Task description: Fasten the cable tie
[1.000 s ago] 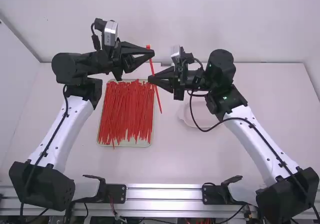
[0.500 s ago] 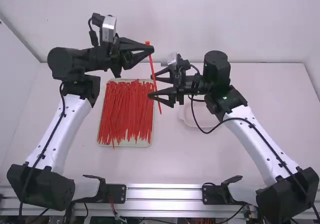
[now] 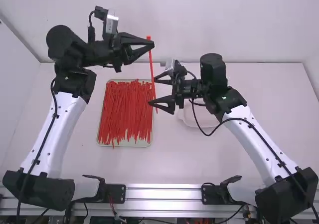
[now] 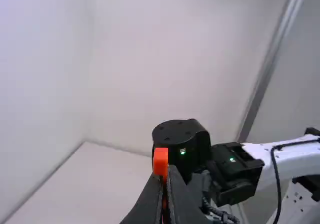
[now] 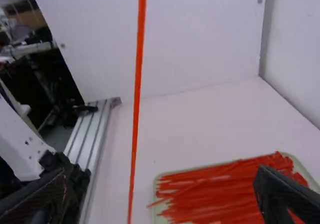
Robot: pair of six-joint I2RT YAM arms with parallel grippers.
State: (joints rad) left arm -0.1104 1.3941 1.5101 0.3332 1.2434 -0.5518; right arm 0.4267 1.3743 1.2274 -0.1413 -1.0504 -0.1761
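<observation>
left claw [image 3: 150,45] pinches the cable tie [image 3: 151,69]; right claw [image 3: 153,90] spread wide

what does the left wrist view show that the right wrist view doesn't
Left wrist alone: the cable tie's head pinched in the left gripper, and the right arm's black joint beyond it. Right wrist alone: the pile of red ties on the table and the metal rail. Shared: the one held cable tie, its head in the first, its long strap in the second.
</observation>
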